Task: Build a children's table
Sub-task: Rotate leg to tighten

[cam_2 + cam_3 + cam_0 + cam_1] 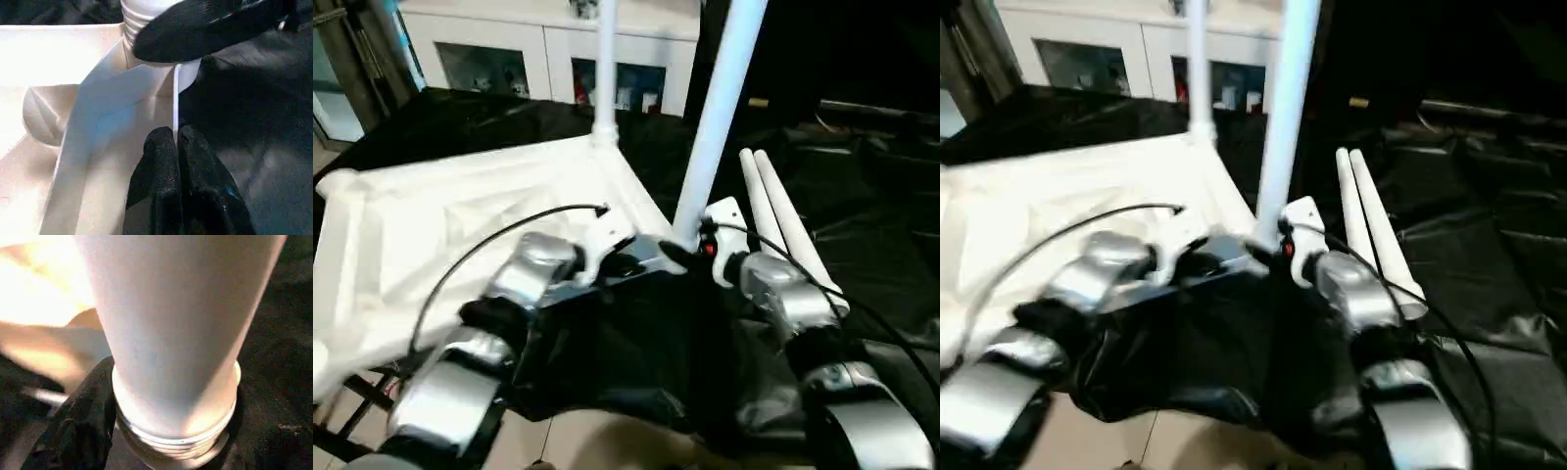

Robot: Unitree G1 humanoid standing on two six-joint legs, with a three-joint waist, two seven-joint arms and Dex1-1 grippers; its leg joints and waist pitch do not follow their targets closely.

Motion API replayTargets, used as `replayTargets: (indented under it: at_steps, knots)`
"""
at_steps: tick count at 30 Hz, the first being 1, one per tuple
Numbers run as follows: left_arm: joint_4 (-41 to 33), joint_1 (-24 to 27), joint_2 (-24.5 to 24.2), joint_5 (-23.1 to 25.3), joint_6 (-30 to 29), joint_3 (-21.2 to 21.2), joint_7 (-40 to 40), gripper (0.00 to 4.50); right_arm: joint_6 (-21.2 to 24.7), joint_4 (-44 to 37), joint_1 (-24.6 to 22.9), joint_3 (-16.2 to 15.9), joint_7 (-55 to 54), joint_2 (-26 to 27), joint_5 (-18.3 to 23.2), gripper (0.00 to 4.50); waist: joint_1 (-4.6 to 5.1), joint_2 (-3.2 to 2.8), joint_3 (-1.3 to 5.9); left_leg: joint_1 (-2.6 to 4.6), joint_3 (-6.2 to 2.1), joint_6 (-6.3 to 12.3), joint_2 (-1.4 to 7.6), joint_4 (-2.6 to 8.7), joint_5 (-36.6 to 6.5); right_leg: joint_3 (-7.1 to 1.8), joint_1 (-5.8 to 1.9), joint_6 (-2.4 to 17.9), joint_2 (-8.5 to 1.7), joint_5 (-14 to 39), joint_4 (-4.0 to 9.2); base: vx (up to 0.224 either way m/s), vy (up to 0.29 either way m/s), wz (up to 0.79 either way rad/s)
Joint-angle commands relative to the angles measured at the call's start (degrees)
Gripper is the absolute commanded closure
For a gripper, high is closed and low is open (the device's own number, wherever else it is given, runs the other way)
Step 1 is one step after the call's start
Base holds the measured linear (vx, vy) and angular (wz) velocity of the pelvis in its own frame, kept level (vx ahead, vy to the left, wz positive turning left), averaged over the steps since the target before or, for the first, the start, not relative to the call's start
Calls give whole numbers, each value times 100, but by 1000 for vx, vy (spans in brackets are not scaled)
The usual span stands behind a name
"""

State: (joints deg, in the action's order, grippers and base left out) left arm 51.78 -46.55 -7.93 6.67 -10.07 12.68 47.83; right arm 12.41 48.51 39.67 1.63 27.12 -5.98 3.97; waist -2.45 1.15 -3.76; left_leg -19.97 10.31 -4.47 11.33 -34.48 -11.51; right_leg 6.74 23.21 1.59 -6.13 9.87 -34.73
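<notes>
White tabletop (460, 225) lies underside up across left half of the head frame, on black sheeting (862, 196). One leg (605, 69) stands upright in the far corner socket, top centre. Near leg (720, 108) tilts at centre; right gripper (690, 245) clasps its threaded base, fingers spread around it. Left gripper (175, 156) is pinched closed on the tabletop's thin edge rib. Two spare legs (778, 220) lie right of centre. Cabinet (509, 49) behind, upper left.
</notes>
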Motion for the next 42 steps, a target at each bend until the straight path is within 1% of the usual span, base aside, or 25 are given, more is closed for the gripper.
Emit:
replayTargets:
  at_steps: [1, 3, 5, 9, 12, 15, 17, 19, 21, 23, 24, 25, 27, 28, 30, 31, 32, 34, 35, 36, 38, 39, 40, 41, 42]
  knots:
    - [57, -329, 416, -38, -71, -122, -639, 450, 393, 691, -66, -75, -452, 492, 62, 171, 11, -12, 389, 42, -60, 73, 146, 425, -1376, -298, -257, 821, -287, 2515, 589, 0, 0, 0]
    - [196, -389, 636, 1, -90, -109, -905, 450, 367, 939, 93, 7, -786, 749, 112, 171, 19, -18, 385, 64, -64, 91, 137, 416, -1479, -287, -244, 816, -291, 2639, 620, 0, 0, 0]
    - [236, -400, 671, 31, -81, -92, -952, 450, 372, 981, 123, -33, -845, 800, 58, 171, 31, -20, 378, 32, -77, 143, 139, 432, -1544, -273, -254, 744, -283, 2704, 639, 0, 0, 0]
    - [320, -413, 666, 62, -24, -60, -1010, 450, 420, 1060, 179, -73, -889, 941, -1, 171, 55, -26, 383, 26, -112, 147, 144, 450, -1704, -244, -273, 632, -307, 2913, 673, 0, 0, 0]
    - [358, -421, 632, 69, 35, -47, -982, 450, 371, 1151, 216, -77, -870, 972, -56, 171, 68, -24, 403, -4, -117, 172, 166, 473, -1580, -267, -290, 747, -302, 2517, 627, 0, 0, 0]
    - [381, -433, 617, 71, 141, -57, -948, 450, 282, 1233, 258, -16, -910, 987, -67, 171, 81, -29, 397, 15, -108, 172, 154, 470, -1716, -274, -273, 792, -308, 2586, 642, 0, 0, 0]
    - [331, -387, 572, 81, 340, -12, -761, 450, 134, 1233, 297, 32, -767, 1003, -10, 115, 79, -31, 407, 23, -113, 169, 155, 474, -1785, -273, -267, 735, -315, 2697, 663, 0, 0, 0]
    - [194, -271, 473, 73, 449, 28, -505, 450, -185, 1070, 268, -52, -373, 963, 27, 99, 81, -40, 413, 1, -112, 179, 158, 480, -1742, -279, -275, 752, -313, 2551, 650, 0, 0, 0]
    - [168, -252, 460, 55, 419, 15, -480, 450, -200, 1031, 259, -55, -328, 947, 41, 82, 94, -37, 420, -36, -121, 201, 169, 491, -1665, -282, -304, 790, -313, 2395, 612, 0, 0, 0]
    - [-25, -124, 334, -7, 525, 50, -156, 450, -251, 774, 169, -104, -3, 787, 81, 63, 85, -44, 425, -23, -115, 223, 177, 487, -1616, -294, -310, 882, -322, 2272, 601, 0, 0, 0]
    - [-25, -124, 334, -7, 525, 50, -156, 450, -251, 774, 169, -104, -3, 787, 81, 54, 91, -42, 433, -63, -117, 250, 185, 494, -1492, -301, -336, 930, -322, 2078, 566, 0, 0, 0]
    - [-72, -85, 287, -33, 550, 60, -21, 450, -271, 680, 131, -135, 138, 708, 78, 44, 98, -42, 428, -65, -114, 260, 184, 496, -1467, -302, -331, 940, -312, 2051, 564, 0, 0, 0]
    - [-138, -26, 210, -85, 596, 73, 206, 450, -323, 477, 37, -227, 366, 551, 30, 17, 87, -48, 437, -45, -101, 287, 189, 482, -1419, -316, -327, 1030, -317, 1921, 556, 0, 0, 0]
    - [-185, 11, 161, -101, 718, 98, 333, 450, -353, 345, -34, -279, 519, 460, 25, 17, 84, -70, 437, -43, -97, 291, 190, 481, -1395, -323, -325, 1060, -317, 1860, 549, 0, 0, 0]
    - [-266, 75, 69, -155, 801, 115, 590, 450, -389, 23, -212, -390, 927, 248, 26, 17, 72, -70, 451, -57, -93, 316, 203, 474, -1275, -330, -351, 1120, -319, 1643, 524, 0, 0, 0]
    - [-315, 110, 16, -183, 887, 133, 750, 450, -382, -187, -324, -468, 1180, 121, 40, 17, 53, -68, 450, -32, -71, 345, 208, 460, -1221, -344, -331, 1159, -310, 1529, 521, 0, 0, 0]
    - [-434, 176, -86, -248, 864, 139, 1020, 450, -378, -635, -567, -630, 1689, -163, 65, 17, 29, -53, 453, -22, -60, 380, 200, 454, -1158, -345, -348, 1182, -293, 1432, 515, 0, 0, 0]
    - [-500, 215, -137, -283, 932, 151, 1165, 450, -381, -827, -677, -703, 1932, -295, 89, 17, -11, -45, 459, -40, -56, 490, 217, 446, -995, -353, -369, 1235, -294, 1181, 478, 0, 0, 0]
    - [-691, 321, -261, -352, 966, 168, 1470, 450, -409, -1204, -896, -827, 2375, -560, 86, 17, -8, -121, 463, -49, -59, 509, 213, 445, -851, -356, -373, 1320, -289, 992, 436, 0, 0, 0]
    - [-738, 345, -290, -368, 958, 171, 1538, 450, -416, -1288, -944, -854, 2467, -622, 82, 17, -15, -97, 469, -48, -56, 524, 223, 444, -796, -350, -386, 1336, -287, 915, 445, 0, 0, 0]
    - [-882, 432, -393, -444, 1009, 192, 1816, 450, -390, -1522, -1077, -906, 2765, -814, 125, 17, -47, -110, 477, -48, -37, 593, 228, 426, -671, -354, -384, 1464, -267, 605, 392, 0, 0, 0]
    - [-882, 432, -393, -444, 1009, 192, 1816, 450, -390, -1522, -1077, -906, 2765, -814, 125, 17, -52, -117, 472, -42, -34, 592, 230, 430, -699, -349, -379, 1480, -266, 621, 396, 0, 0, 0]
    - [-1050, 541, -585, -468, 1088, 259, 2166, 450, -342, -1844, -1229, -953, 3150, -1074, 245, 17, -71, -140, 464, -33, -37, 572, 237, 434, -756, -347, -383, 1478, -266, 677, 405, 0, 0, 0]
    - [-1099, 575, -651, -469, 1117, 280, 2274, 450, -320, -1968, -1285, -967, 3271, -1159, 280, 17, -85, -122, 461, -36, -28, 580, 240, 435, -831, -351, -392, 1459, -258, 722, 409, 0, 0, 0]
    - [-1138, 608, -720, -475, 1130, 285, 2360, 450, -287, -2097, -1339, -983, 3399, -1246, 318, 17, -103, -140, 448, -21, -24, 565, 247, 445, -941, -349, -367, 1425, -261, 868, 434, 0, 0, 0]
